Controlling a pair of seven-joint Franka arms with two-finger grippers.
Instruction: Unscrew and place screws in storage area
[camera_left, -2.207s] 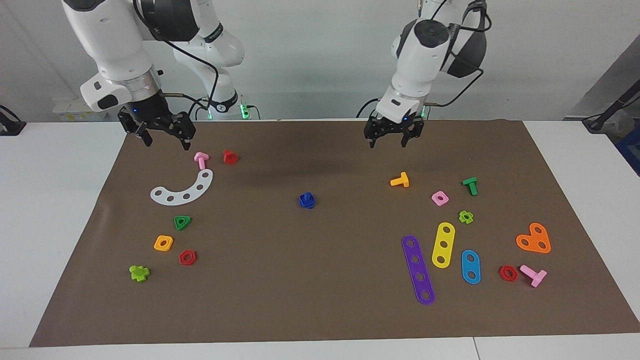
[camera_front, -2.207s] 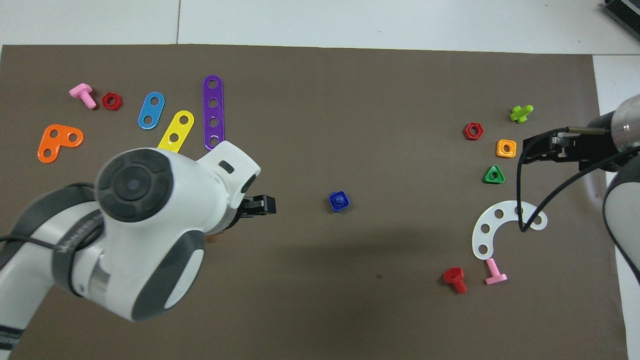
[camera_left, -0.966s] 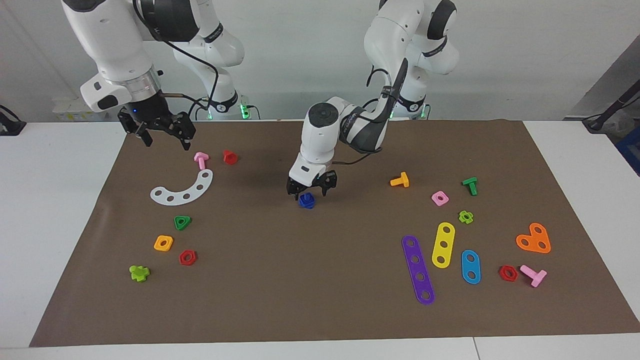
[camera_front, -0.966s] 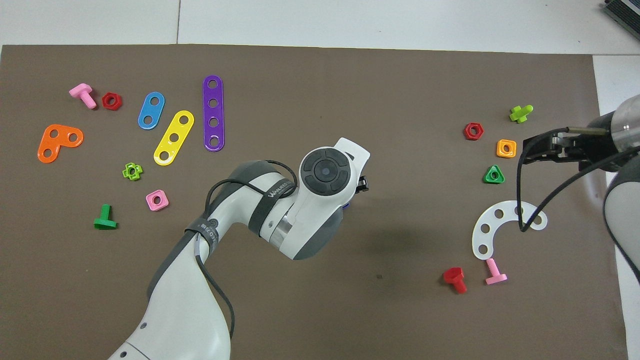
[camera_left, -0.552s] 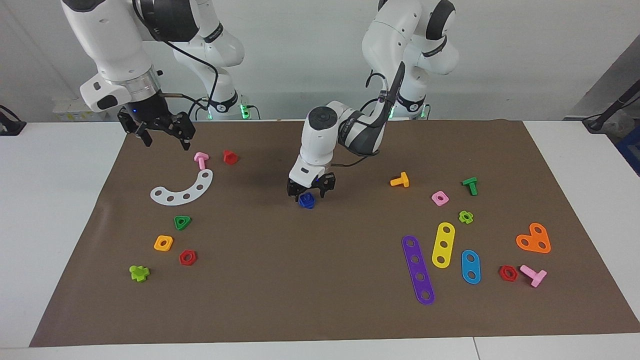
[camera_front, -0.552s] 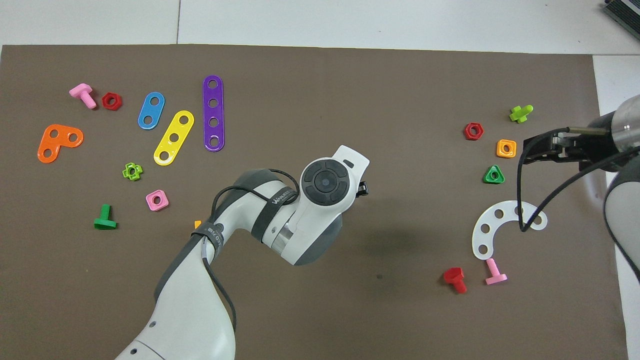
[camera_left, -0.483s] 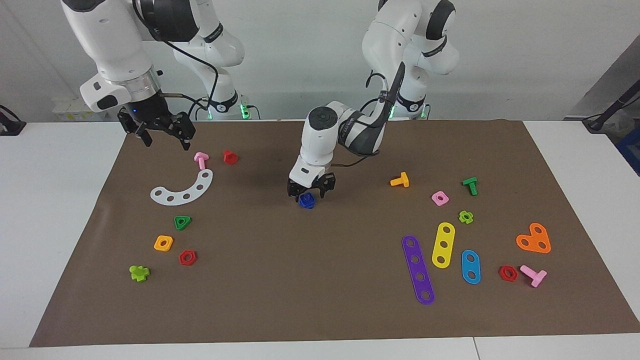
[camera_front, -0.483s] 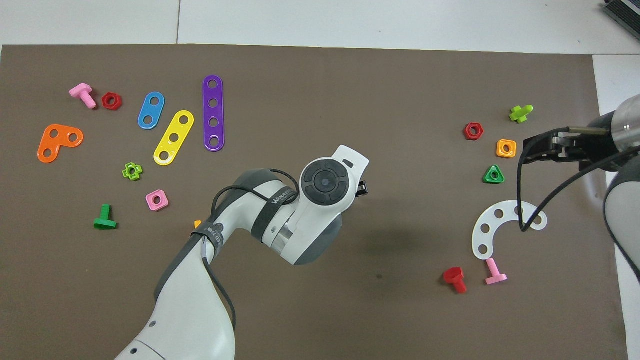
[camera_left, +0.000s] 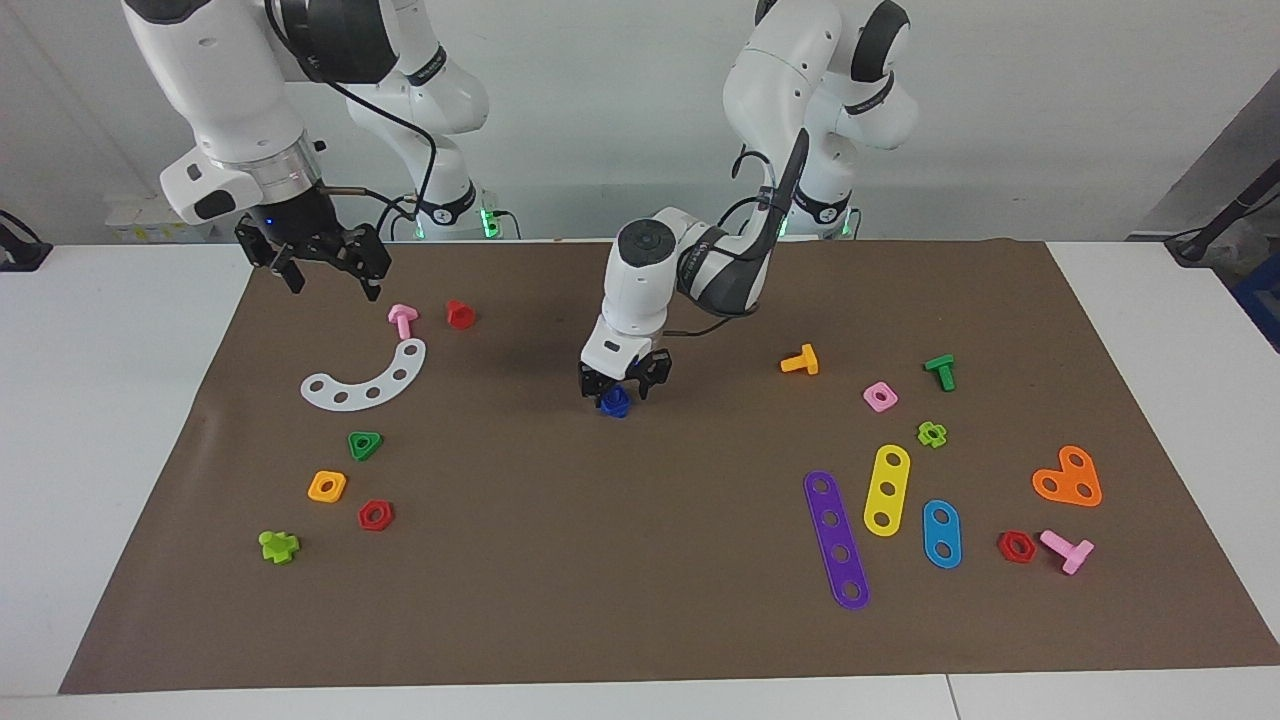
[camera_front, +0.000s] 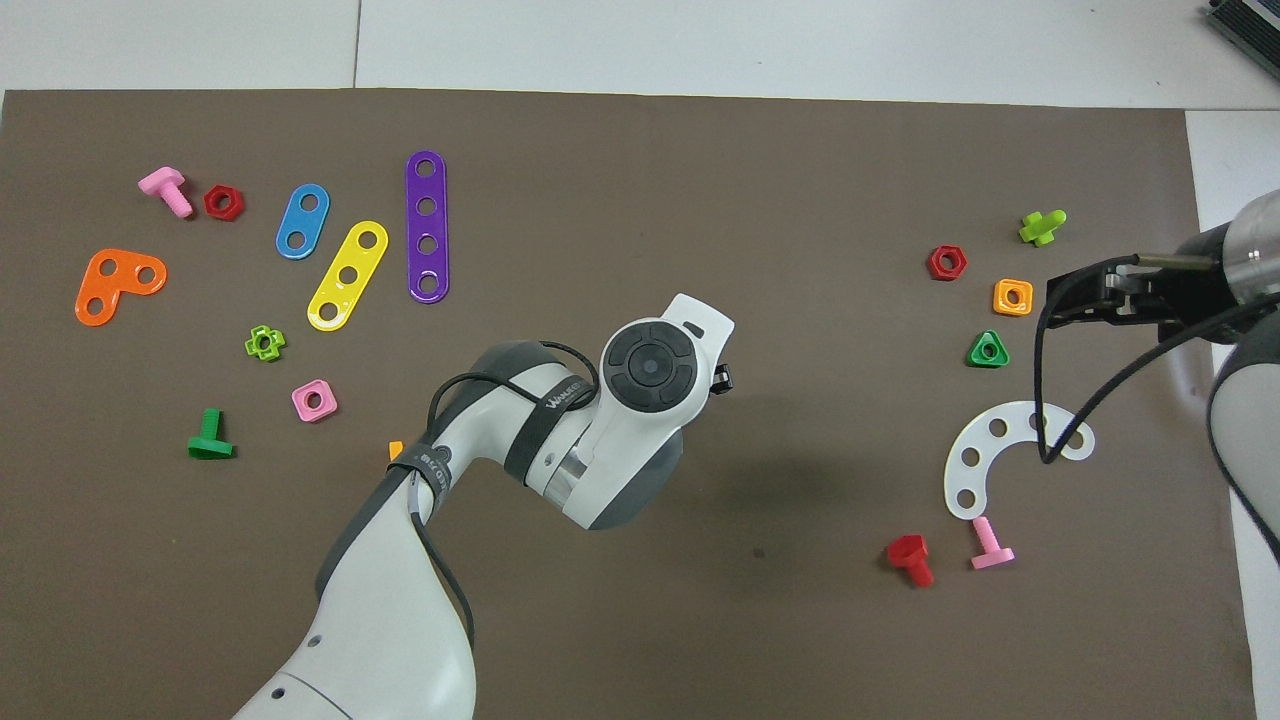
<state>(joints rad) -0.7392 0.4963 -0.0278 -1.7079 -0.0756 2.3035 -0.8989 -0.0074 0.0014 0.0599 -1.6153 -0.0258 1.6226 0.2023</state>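
Note:
The dark-blue bolt stands in a blue square nut in the middle of the brown mat. My left gripper is low over it, open, with a finger on each side of the bolt's top. I cannot tell whether the fingers touch it. In the overhead view the left arm's wrist hides the bolt. My right gripper is open and empty. It waits in the air high over the mat at the right arm's end, near an orange square nut; it also shows in the overhead view.
A white curved plate, a red bolt and several small nuts lie toward the right arm's end. An orange bolt, a green bolt, a purple strip and other flat plates lie toward the left arm's end.
My left arm swung from near its base to the middle of the mat and came down over the blue bolt, sinking a little more in the last half second. The right arm has not moved.

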